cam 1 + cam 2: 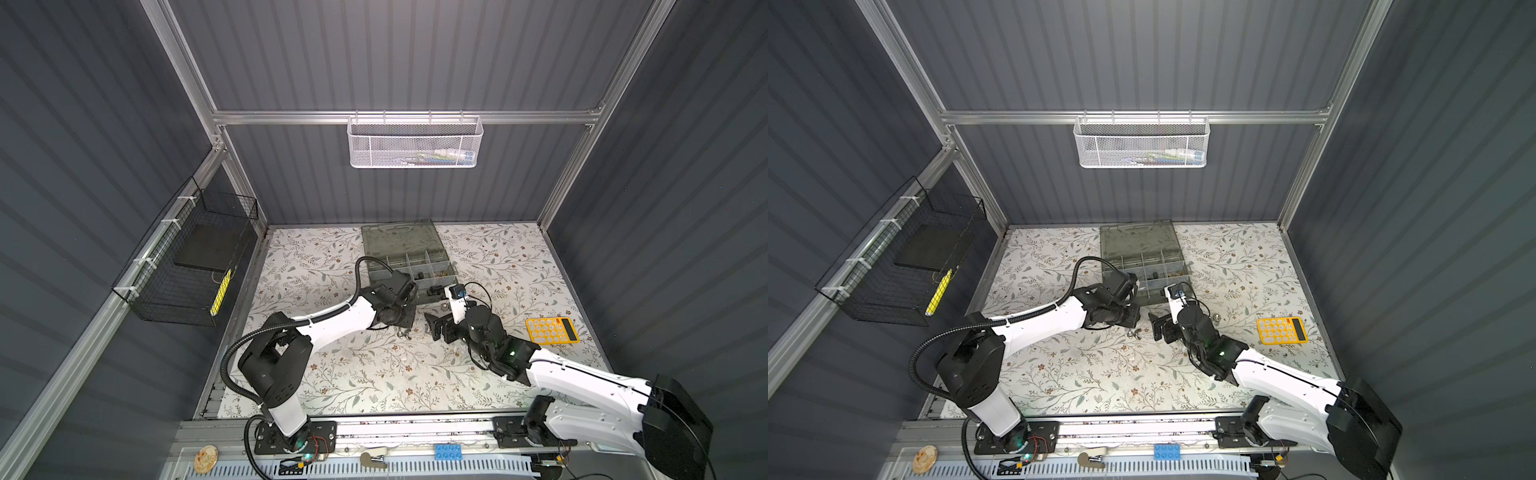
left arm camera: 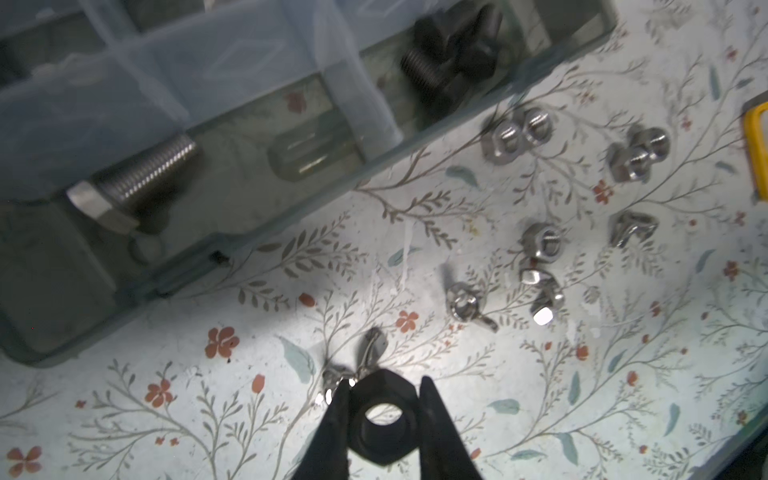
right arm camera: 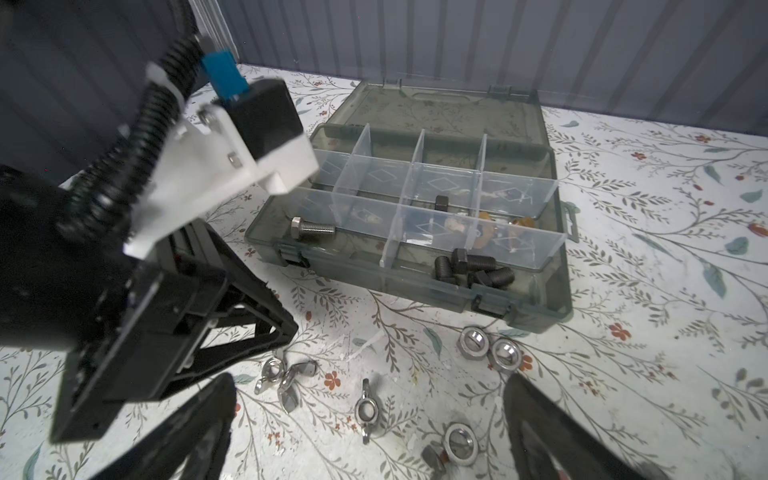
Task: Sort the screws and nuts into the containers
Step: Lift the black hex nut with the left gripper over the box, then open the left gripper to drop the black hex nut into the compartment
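Observation:
My left gripper (image 2: 382, 395) is shut on a black hex nut (image 2: 384, 440) held just above the floral table, in front of the open grey-green organiser case (image 1: 376, 239). Its compartments hold black bolts (image 3: 473, 268), a silver bolt (image 3: 313, 228), a black nut (image 3: 441, 203) and brass pieces (image 3: 486, 232). Silver hex nuts (image 2: 517, 135) and wing nuts (image 2: 467, 305) lie loose on the table. My right gripper (image 3: 370, 384) hangs open over a wing nut (image 3: 368, 409) and a hex nut (image 3: 460, 444), holding nothing. In both top views the two grippers (image 1: 405, 313) (image 1: 436, 326) sit close together by the case's front.
A yellow calculator (image 1: 552, 330) lies on the table to the right. A white mesh basket (image 1: 415, 141) hangs on the back wall and a black wire basket (image 1: 187, 266) on the left wall. The case lid (image 1: 1136, 239) lies open toward the back.

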You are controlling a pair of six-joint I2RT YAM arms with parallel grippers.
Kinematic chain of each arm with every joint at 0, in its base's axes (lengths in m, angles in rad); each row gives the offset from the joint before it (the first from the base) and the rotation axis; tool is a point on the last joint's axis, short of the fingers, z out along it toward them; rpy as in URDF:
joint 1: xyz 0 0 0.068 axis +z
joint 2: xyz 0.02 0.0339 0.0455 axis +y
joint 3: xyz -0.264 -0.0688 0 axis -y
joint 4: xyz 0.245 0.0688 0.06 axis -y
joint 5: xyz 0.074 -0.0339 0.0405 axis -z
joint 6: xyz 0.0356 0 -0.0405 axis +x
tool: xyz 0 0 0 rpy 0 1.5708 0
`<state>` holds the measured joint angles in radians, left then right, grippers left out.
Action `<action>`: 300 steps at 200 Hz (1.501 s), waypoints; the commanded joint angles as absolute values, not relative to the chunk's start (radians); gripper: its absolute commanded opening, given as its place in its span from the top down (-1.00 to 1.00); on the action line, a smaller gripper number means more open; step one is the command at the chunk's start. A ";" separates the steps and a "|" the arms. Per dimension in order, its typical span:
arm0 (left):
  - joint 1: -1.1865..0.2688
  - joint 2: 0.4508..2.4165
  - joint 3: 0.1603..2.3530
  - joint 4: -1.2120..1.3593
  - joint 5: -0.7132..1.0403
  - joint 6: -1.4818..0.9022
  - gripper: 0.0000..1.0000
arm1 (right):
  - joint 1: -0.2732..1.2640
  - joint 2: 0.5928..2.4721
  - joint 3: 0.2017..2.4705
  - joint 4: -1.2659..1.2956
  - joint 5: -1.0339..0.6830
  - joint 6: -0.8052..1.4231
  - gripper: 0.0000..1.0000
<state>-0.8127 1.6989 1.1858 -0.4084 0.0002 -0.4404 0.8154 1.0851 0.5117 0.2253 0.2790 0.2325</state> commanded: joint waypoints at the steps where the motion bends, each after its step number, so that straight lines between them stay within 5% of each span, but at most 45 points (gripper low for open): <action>1: -0.813 1.733 1.257 -0.432 0.017 -0.433 0.57 | 0.799 1.052 0.489 0.249 0.307 0.261 -0.99; 214: -0.641 2.226 1.896 -0.403 0.112 -0.400 0.59 | 0.609 1.043 0.367 0.466 0.164 0.405 -0.98; 300: -0.641 2.306 1.910 -0.398 0.115 -0.416 0.33 | 0.602 1.033 0.366 0.460 0.165 0.411 -0.99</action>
